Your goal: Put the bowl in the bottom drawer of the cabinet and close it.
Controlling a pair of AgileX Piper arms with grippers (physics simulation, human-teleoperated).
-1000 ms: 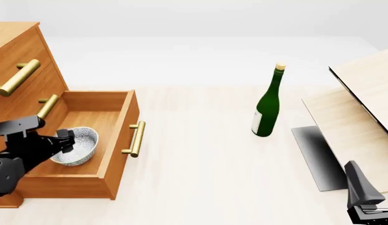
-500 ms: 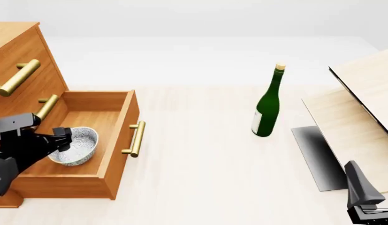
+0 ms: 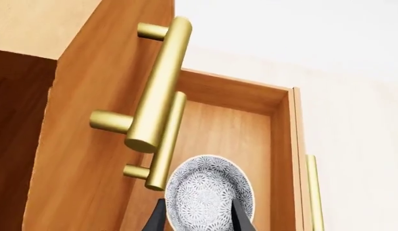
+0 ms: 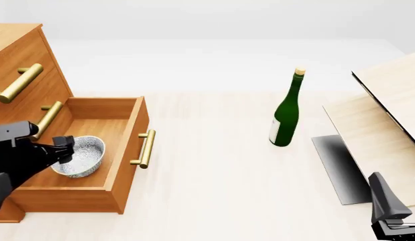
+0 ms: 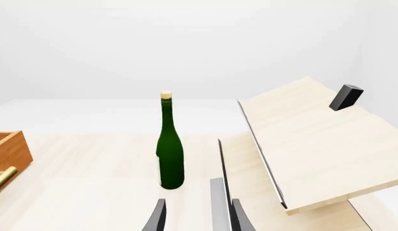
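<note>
Speckled white bowl (image 4: pixel 81 156), front view: small, round and deep, fine grey flecks inside and out; it sits left of centre, low in the frame, inside the bottom drawer (image 4: pixel 120 150).
Bottom drawer, front view: orange-brown wood, pulled out, with a short brass bar handle on its front panel.
Cabinet (image 4: pixel 23 75), front view: orange-brown chest at the upper left, two longer brass handles above the open drawer.
Left gripper (image 4: pixel 58 149), front view: black, at the bowl's left rim; whether it presses the rim cannot be told here.
Right gripper (image 4: pixel 393 213), front view: black, in the lower right corner; the finger spread is unclear here.
Green bottle (image 4: pixel 285 113), front view: upright right of centre, pale label with no readable writing.
Pale wood boards (image 4: pixel 388 110), front view: tilted at the right edge.
Bowl (image 3: pixel 208 192), left wrist view: low in the frame, speckle pattern filling its inside, standing on the drawer floor.
Left gripper (image 3: pixel 199 217), left wrist view: two dark fingers, one just outside the bowl's rim and one over the bowl; contact cannot be told.
Green bottle (image 5: pixel 169 151), right wrist view: upright at centre left, cork-coloured top, no label text visible.
Right gripper (image 5: pixel 197 216), right wrist view: fingers parted, holding nothing.
</note>
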